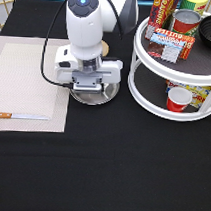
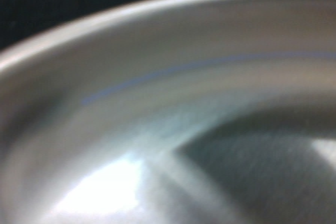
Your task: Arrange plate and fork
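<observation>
The silver plate (image 1: 105, 95) lies on the black cloth just off the right edge of the placemat, in the upper middle of the exterior view. My gripper (image 1: 88, 88) hangs straight down over it, and the white hand covers most of the plate, so only its right and lower rim show. The wrist view is filled from very close by with the plate's shiny inner surface and curved rim (image 2: 90, 45). The fork is out of view.
A beige placemat (image 1: 24, 84) lies at the exterior view's left, with a wooden-handled knife (image 1: 20, 116) on its lower part. A wooden coaster (image 1: 104, 48) peeks out behind the arm. A white two-tier turntable rack (image 1: 144, 93) with cans, boxes and a red cup stands at the right.
</observation>
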### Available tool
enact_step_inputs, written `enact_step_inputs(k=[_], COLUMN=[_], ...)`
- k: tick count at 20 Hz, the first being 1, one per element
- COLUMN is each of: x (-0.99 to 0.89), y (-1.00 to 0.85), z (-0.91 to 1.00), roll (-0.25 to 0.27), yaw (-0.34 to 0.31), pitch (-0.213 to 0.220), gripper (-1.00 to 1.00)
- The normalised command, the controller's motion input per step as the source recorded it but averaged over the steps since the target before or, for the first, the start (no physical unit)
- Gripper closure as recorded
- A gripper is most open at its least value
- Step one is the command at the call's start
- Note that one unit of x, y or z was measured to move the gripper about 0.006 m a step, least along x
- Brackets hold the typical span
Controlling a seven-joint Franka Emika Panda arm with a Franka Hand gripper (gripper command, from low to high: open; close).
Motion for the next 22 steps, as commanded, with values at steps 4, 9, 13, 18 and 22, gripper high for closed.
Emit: enact_step_inputs(k=[4,9,13,18,22], x=[0.45,0.33,0.34,0.35,0.35], y=[-0.54,-0.64,-0.74,-0.77,-0.77], z=[0.17,0.24,0.23,0.26,0.21], roll=[0.046,0.075,0.099,0.114,0.109], yaw=[-0.013,-0.004,0.000,0.000,0.000], pitch=[0.098,0.101,0.093,0.107,0.101], gripper=[-1.00,-1.00,-1.00,-1.00,-1.00])
